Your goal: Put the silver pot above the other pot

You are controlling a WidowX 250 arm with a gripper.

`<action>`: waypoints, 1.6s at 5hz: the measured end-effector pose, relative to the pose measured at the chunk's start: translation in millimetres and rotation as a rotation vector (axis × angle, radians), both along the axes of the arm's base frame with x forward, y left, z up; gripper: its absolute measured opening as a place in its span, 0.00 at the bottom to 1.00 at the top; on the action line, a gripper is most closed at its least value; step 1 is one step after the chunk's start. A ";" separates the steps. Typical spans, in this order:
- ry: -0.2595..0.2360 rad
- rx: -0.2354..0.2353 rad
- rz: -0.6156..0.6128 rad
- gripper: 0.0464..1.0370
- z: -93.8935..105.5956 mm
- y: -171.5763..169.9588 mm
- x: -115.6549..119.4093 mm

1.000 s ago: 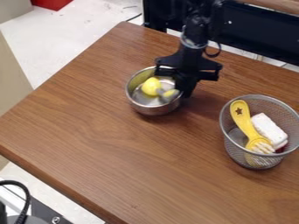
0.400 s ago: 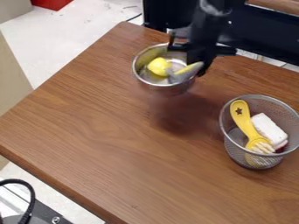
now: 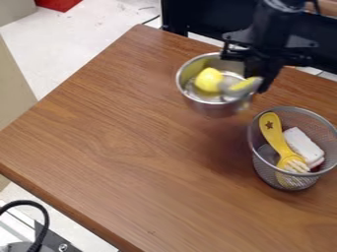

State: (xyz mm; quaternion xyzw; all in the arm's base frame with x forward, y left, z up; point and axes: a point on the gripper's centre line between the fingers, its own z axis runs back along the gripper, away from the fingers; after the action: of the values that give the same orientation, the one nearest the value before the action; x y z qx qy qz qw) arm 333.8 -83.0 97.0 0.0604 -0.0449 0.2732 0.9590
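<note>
My gripper [image 3: 249, 70] is at the upper right of the camera view, shut on the right rim of the silver pot [image 3: 212, 106]. Raised off the table, the pot holds a yellow lemon-like item [image 3: 209, 79] and a grey-and-yellow piece [image 3: 242, 87] by the gripper. To the lower right, a mesh metal container [image 3: 258, 160] stands on the table, apart from the pot; it may be the other pot.
A yellow fork-like utensil [image 3: 275, 133] and a white block [image 3: 303, 146] lie in the mesh container. The wooden table's [image 3: 131, 172] far edge runs behind the pot, with a dark structure [image 3: 191, 17] beyond it.
My gripper has lifted the silver pot off the table and carried it to the right, towards the mesh container. The items inside moved along with it.
</note>
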 end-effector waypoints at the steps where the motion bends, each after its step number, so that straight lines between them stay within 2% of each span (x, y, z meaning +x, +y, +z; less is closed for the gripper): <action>1: -0.035 -0.034 0.025 0.02 7.4 -21.5 5.6; 2: -0.017 -0.066 0.059 0.02 1.3 -42.9 8.8; 4: -0.022 -0.059 0.069 0.02 -4.4 -72.9 9.9; 6: -0.004 -0.035 0.068 0.02 -16.2 -88.8 7.8; 8: 0.013 -0.051 0.081 0.02 -29.1 -89.6 0.6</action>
State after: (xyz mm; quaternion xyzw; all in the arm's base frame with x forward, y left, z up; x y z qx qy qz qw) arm 334.4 -172.6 67.8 0.0395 -0.0290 0.3123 0.9487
